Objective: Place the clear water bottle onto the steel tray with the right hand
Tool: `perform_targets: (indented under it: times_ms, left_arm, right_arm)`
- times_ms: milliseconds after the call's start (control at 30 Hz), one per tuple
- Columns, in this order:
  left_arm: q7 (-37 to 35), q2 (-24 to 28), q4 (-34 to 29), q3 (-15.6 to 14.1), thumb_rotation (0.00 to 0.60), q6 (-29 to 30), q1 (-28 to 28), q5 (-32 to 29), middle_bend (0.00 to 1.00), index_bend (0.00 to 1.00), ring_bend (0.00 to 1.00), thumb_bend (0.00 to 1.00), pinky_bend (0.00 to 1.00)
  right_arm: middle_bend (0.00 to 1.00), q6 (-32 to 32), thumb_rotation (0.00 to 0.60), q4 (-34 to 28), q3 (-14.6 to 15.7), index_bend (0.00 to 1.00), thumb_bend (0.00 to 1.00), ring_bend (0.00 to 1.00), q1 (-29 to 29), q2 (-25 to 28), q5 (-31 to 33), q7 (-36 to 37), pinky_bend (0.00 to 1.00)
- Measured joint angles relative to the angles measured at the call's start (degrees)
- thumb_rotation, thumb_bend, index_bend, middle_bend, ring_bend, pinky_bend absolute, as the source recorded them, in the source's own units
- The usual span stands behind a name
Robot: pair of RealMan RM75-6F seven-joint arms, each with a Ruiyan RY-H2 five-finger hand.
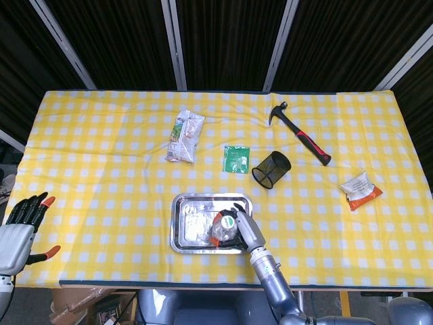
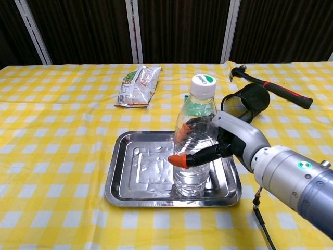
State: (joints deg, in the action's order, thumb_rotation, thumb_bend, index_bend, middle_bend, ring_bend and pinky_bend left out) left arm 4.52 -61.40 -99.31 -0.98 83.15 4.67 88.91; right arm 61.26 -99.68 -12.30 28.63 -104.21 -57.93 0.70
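- right hand [image 2: 221, 143] wraps the clear water bottle [image 2: 194, 146] at mid-body; thumb in front, other fingers [image 2: 183, 133] behind, closed on it.
- bottle upright, base inside the steel tray [image 2: 125, 182], right half, below the fingers; cannot tell if the base is fully seated or just above the tray floor.
- white cap [image 2: 203, 82] above the fingers, clear of them.
- handling guess: thin clear plastic, looks filled, so moderately heavy and top-tall; wall smooth, may dent or slip under a hard squeeze. Mid-body grasp looks right; keep it vertical, tips easily on release.
- left hand [image 1: 20, 227] far off at the surface edge, fingers spread, holds nothing.
- beyond the fingers: mesh cup [image 2: 245, 101], hammer [image 2: 273, 87], snack bag [image 2: 138, 86] on the yellow checked surface [image 2: 52, 135].
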Motion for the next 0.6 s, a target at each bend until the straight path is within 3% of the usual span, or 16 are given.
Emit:
perform_targets:
  times_ms: [200,600]
  left_arm:
    - [0.6,-0.3,0.0,-0.2,0.600,-0.6,0.3,0.1,0.00,0.06,0.00,0.17,0.00]
    - [1.5,-0.8,-0.1,-0.2,0.600,-1.2,0.7,0.1,0.00,0.06,0.00,0.17,0.00]
  right_arm:
    - [0.61,-5.1,0.598,-1.1,0.7,0.47,0.49,0.19,0.7,3.2,0.3,2.4,0.00]
    - [0.54,-6.7,0.595,-2.0,0.5,0.41,0.43,0.11,0.2,6.8,-0.3,5.9,0.00]
